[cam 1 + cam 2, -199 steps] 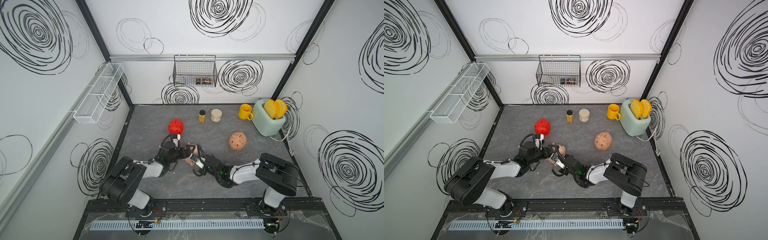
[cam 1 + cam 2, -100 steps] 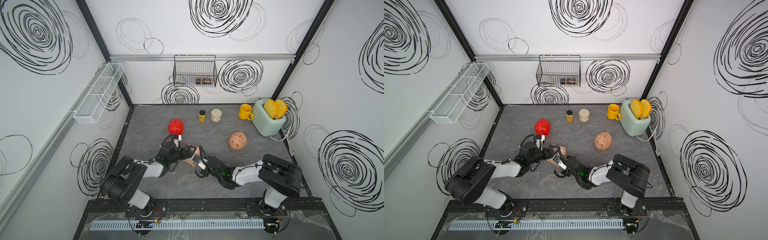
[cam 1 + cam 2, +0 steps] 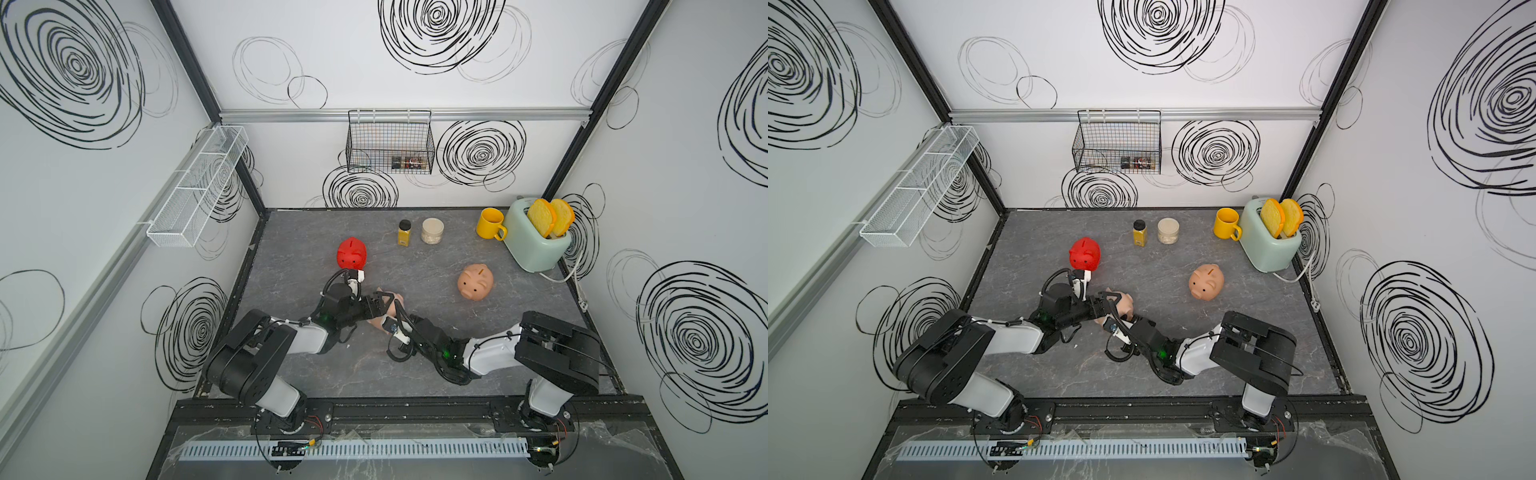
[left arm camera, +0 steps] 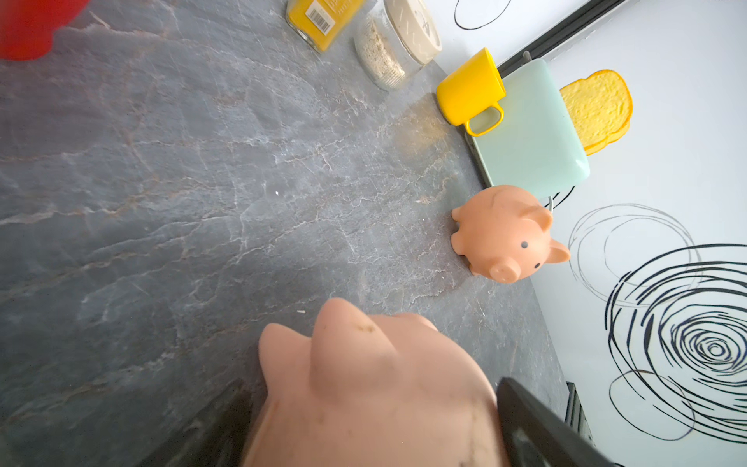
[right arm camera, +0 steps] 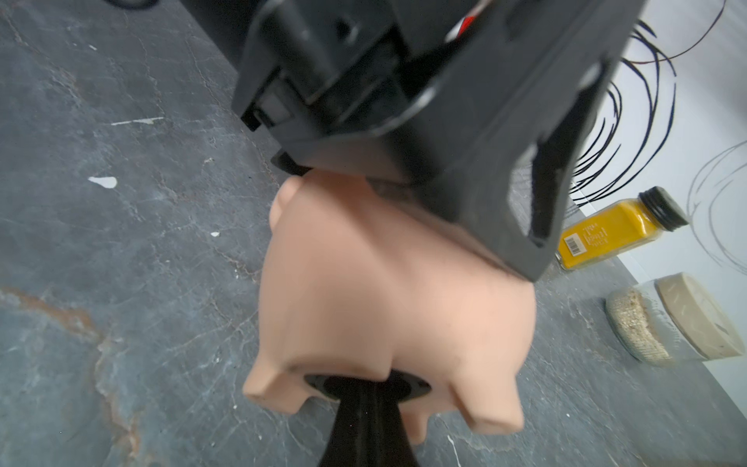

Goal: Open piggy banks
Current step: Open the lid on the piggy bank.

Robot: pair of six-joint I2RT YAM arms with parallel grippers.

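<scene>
The pale pink piggy bank (image 3: 397, 300) lies on its side at the table's middle front, between both arms. My left gripper (image 4: 376, 444) is open around its body, one dark finger (image 4: 537, 428) showing on each side. In the right wrist view its belly faces the camera, and my right gripper (image 5: 366, 404) is shut on the black round plug (image 5: 408, 390) between the feet. The red piggy bank (image 3: 351, 253) stands behind the left arm. To the right, the peach-tan piggy bank (image 3: 476, 281) stands alone and upright.
A yellow spice jar (image 3: 404, 232) and a beige-lidded jar (image 3: 432, 230) stand at the back. A yellow mug (image 3: 490, 223) and a mint toaster (image 3: 536, 245) with toast fill the back right corner. A wire basket (image 3: 390, 143) and a white shelf (image 3: 195, 187) hang on the walls.
The right arm's wrist has edged slightly toward the table's front. Both grippers stay as they were.
</scene>
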